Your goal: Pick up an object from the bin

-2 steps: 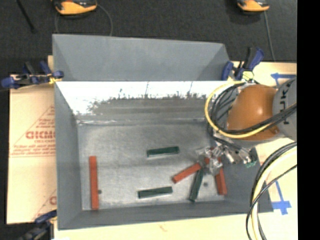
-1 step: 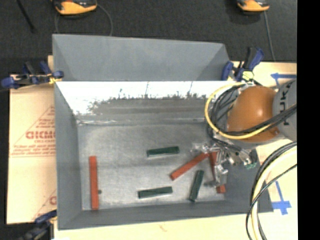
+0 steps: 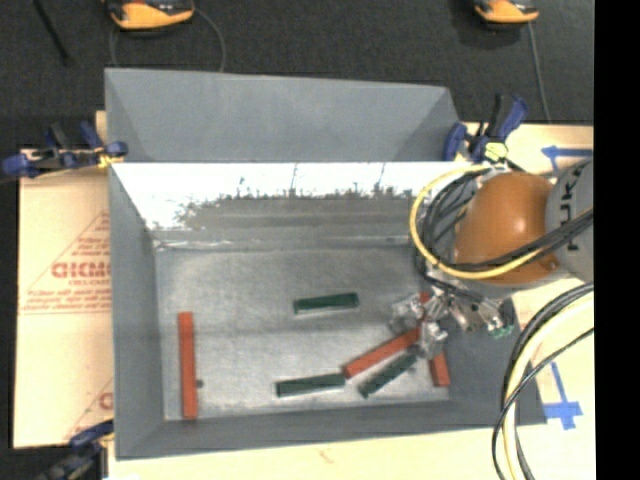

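Observation:
My gripper (image 3: 428, 320) is low at the bin's right side, under the orange wrist cover. It sits right at the upper right end of a red bar (image 3: 380, 355) that lies slanted on the floor. A dark green bar (image 3: 388, 375) lies just below that red bar, roughly parallel to it. A short red bar (image 3: 439, 370) lies beside the right wall, just below the gripper. Whether anything is gripped is hidden by the gripper body.
Another green bar (image 3: 325, 304) lies near the middle of the floor and a third (image 3: 310, 385) by the front wall. A long red bar (image 3: 187, 365) lies along the left wall. The arm and its cables hang over the right rim.

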Robot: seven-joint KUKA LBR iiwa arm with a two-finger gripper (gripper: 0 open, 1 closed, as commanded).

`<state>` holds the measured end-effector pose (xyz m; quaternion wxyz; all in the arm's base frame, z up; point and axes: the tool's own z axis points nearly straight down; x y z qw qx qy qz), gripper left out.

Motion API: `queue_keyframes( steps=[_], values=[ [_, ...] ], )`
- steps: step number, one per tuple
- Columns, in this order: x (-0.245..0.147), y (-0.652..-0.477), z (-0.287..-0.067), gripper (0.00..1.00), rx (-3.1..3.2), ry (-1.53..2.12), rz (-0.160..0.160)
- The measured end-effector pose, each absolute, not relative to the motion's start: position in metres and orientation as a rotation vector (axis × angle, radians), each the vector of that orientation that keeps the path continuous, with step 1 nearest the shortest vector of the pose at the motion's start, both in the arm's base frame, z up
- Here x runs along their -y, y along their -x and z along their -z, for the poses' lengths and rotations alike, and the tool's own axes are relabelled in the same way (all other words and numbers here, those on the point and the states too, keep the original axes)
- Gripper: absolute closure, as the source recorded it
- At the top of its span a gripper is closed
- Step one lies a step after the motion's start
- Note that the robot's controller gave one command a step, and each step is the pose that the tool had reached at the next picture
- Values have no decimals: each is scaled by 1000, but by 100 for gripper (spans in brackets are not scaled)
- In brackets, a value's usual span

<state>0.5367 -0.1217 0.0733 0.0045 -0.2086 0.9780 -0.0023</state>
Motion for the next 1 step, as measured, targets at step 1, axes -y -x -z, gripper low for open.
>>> queue_keyframes(
  steps=[1],
  values=[
    [156, -524, -209, 100, -2700, 1596, 8]
  ],
)
